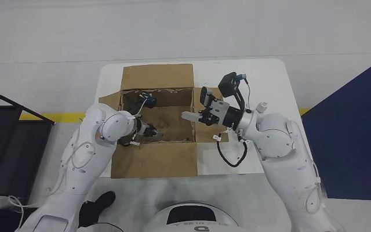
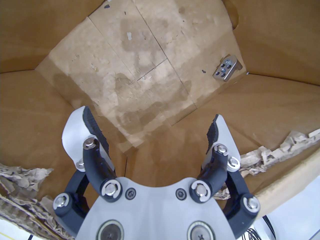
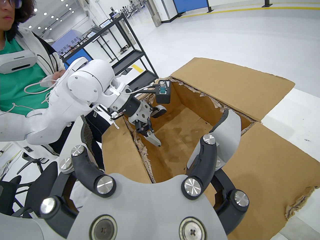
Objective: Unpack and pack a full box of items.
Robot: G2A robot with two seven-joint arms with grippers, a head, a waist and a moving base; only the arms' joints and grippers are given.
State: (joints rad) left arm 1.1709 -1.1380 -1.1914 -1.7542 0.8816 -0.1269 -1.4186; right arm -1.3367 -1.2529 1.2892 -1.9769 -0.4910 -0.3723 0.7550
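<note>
L gripper (image 2: 151,116) down inside box (image 2: 275,26), jaws wide & empty; metal bracket (image 2: 226,69) lies fwd in floor corner, off-centre, long axis skewed to jaw line, so L arm prob nearer.

One cardboard box (image 1: 156,75), one metal bracket (image 2: 226,69), two end effectors (image 2: 151,116) (image 3: 157,122).

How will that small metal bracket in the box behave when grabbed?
The metal bracket looks rigid and probably dense for its size. Lying flat, it likely won't roll but may slide on the cardboard box floor.
</note>
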